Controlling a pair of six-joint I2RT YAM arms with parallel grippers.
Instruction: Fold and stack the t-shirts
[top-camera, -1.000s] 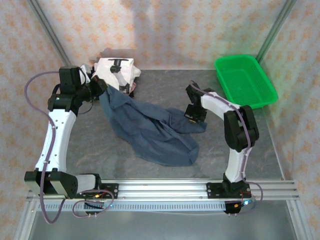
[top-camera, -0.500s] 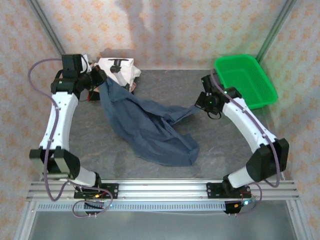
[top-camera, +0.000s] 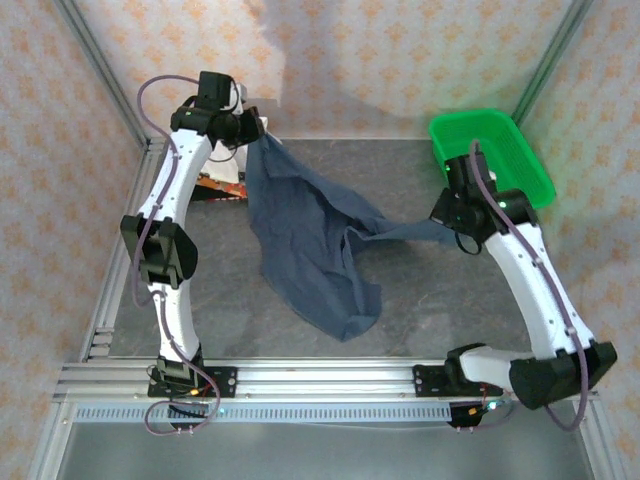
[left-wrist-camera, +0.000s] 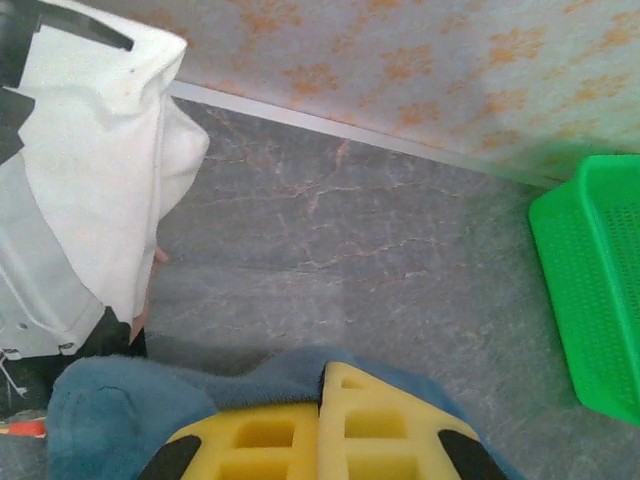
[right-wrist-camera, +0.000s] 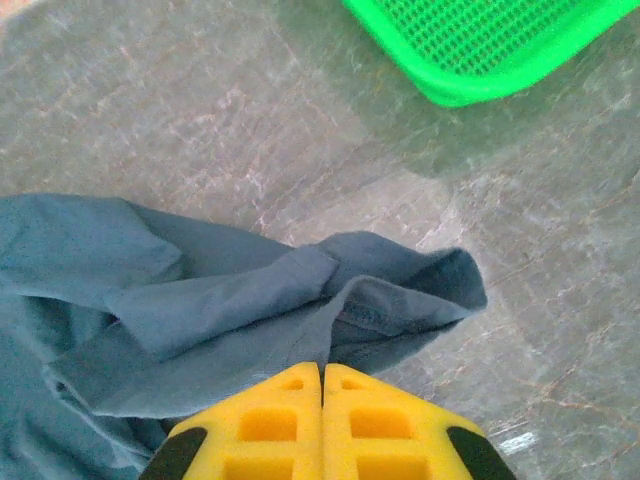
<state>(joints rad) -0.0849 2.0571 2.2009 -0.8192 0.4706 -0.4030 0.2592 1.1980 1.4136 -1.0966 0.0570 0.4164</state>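
A navy-blue t-shirt (top-camera: 305, 245) is stretched between my two grippers, with its lower part trailing on the grey table. My left gripper (top-camera: 254, 133) is at the back of the table and is shut on one edge of the shirt (left-wrist-camera: 255, 375). My right gripper (top-camera: 448, 222) is beside the basket and is shut on a bunched edge of the same shirt (right-wrist-camera: 250, 310). The yellow pads of both grippers are pressed together over the cloth, left (left-wrist-camera: 322, 368) and right (right-wrist-camera: 322, 368). A folded white t-shirt with black print (left-wrist-camera: 95, 170) lies at the back left. An orange edge of the stack (top-camera: 218, 186) pokes out behind the left arm.
A green mesh basket (top-camera: 490, 158) stands at the back right, close to the right gripper, and its rim shows in the right wrist view (right-wrist-camera: 470, 95). Patterned walls close off the back and sides. A metal rail (top-camera: 330, 378) runs along the near edge.
The right arm has risen and the arms have spread apart. The left gripper went back and to the right, the right gripper went right toward the basket, and the shirt was pulled up and stretched between them.
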